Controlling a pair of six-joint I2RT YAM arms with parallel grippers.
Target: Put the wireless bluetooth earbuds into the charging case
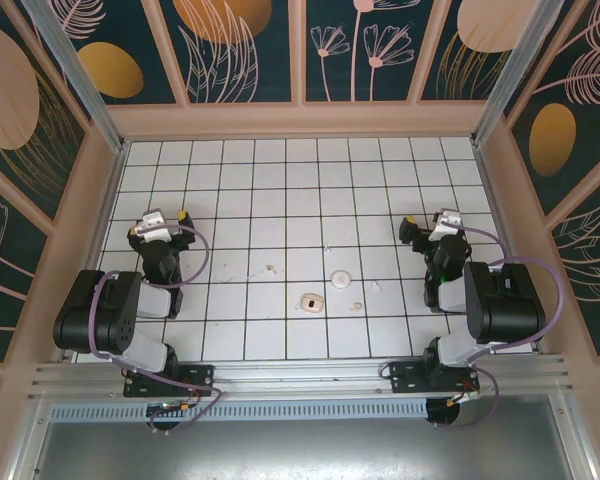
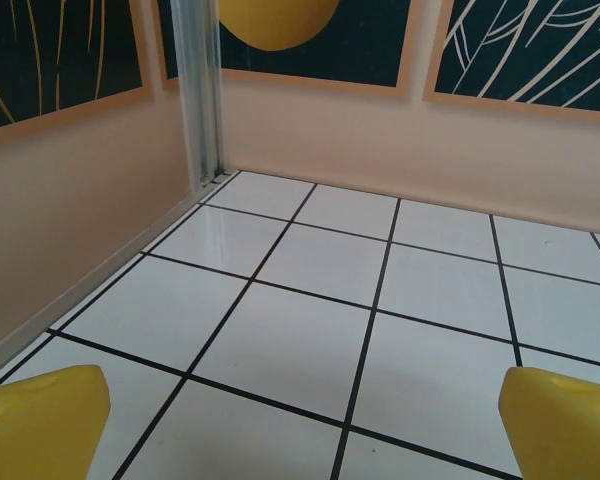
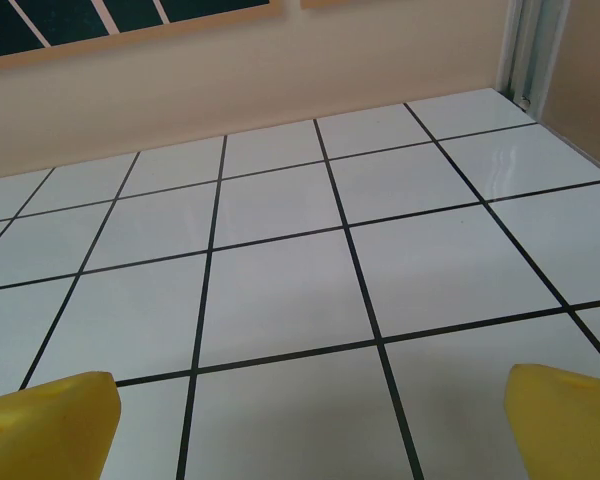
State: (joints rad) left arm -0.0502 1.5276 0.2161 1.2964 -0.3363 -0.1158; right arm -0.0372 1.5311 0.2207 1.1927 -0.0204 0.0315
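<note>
Nearest you, the left arm (image 1: pixel 105 315) and the right arm (image 1: pixel 500 300) sit folded over their bases, so I judge this to be the opening step: no earbud has been picked up and no reach has begun. Just beyond the bases, near the middle of the worktop (image 1: pixel 230 180), lies a small oval piece (image 1: pixel 311 301) with a dark hollow, and just past it a round white piece (image 1: pixel 341 278). I take these for the charging case, though which is body and which is lid is too small to tell. The earbuds show as two tiny white specks on the tiles, one speck (image 1: pixel 271 268) to the left of the case pieces and the other speck (image 1: pixel 377 287) to the right, each near them but apart. Farther out, the left jaws and the right jaws both stand wide open and hold nothing. The left fingertips (image 2: pixel 40 425) and the right fingertips (image 3: pixel 45 420) are spread over bare tile, facing the back wall (image 1: pixel 300 118). Your next move calls for swinging one arm inward and down over its nearer speck — squarely centred, because so small a piece is easily nudged aside as the jaws close.
</note>
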